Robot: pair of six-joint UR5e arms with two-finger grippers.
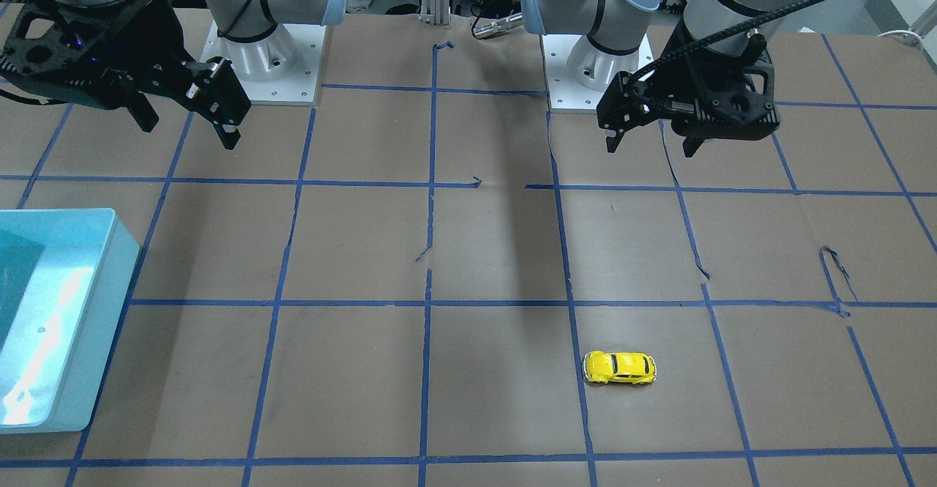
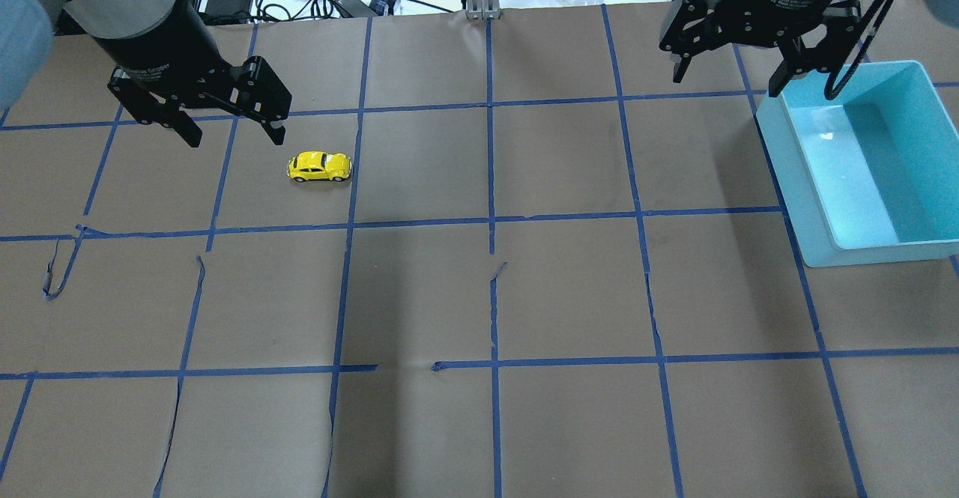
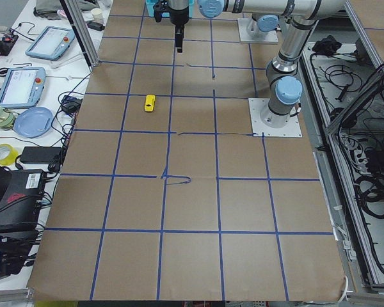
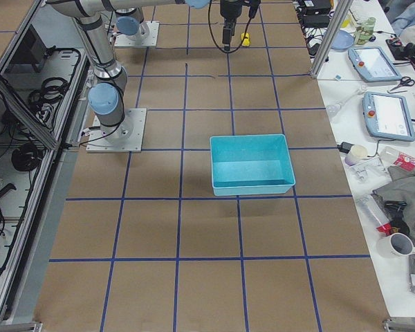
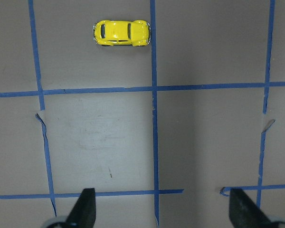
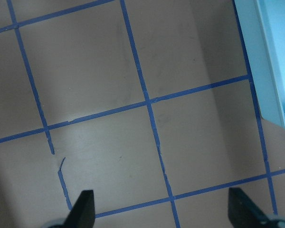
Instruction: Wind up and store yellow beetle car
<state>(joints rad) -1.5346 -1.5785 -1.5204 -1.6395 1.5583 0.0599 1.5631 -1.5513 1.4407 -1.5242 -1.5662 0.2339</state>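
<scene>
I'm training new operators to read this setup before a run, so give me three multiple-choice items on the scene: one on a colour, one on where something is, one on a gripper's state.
1. What colour is the bin?
A) red
B) light blue
C) black

2. Where is the yellow beetle car?
A) in the bin
B) on the floor
C) on the table, close to the left gripper

3. The left gripper's jaws are:
A) open and empty
B) shut on the car
C) shut on the bin's rim

Answers:
1 B: the overhead view shows its walls and floor light blue.
2 C: it rests on the brown surface, far from the bin.
3 A: the left wrist view shows the jaws wide apart with only table between them.
</scene>
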